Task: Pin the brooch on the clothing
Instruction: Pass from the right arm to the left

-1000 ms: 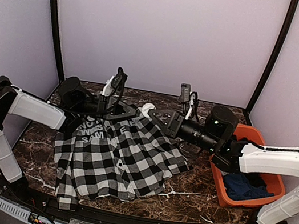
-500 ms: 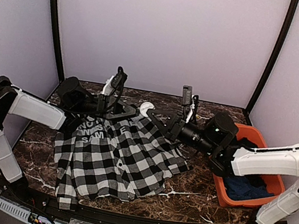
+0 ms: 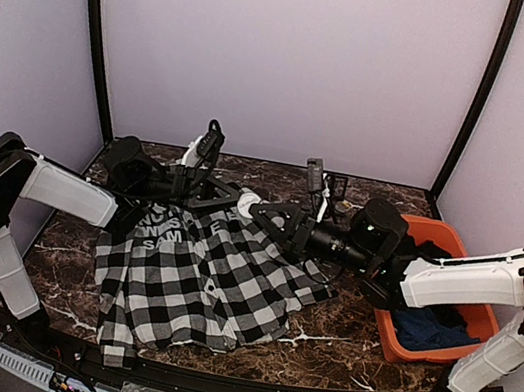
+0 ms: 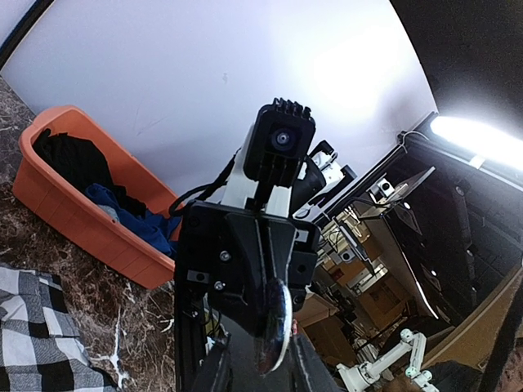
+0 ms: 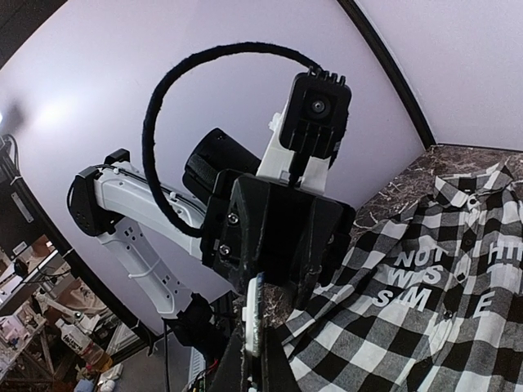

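right claw [image 3: 253,205] with brooch [image 5: 254,314] before left claw [image 3: 229,196], orange bin [image 4: 78,224] nearby

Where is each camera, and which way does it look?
Top external: above and behind, looking down on the checked shirt and orange bin; left arm and right arm show.
Left wrist: on the left arm, facing the right gripper and bin; left fingers show.
Right wrist: on the right arm, facing the left gripper and shirt; right fingers show.
Both wrist views share the brooch, edge-on.
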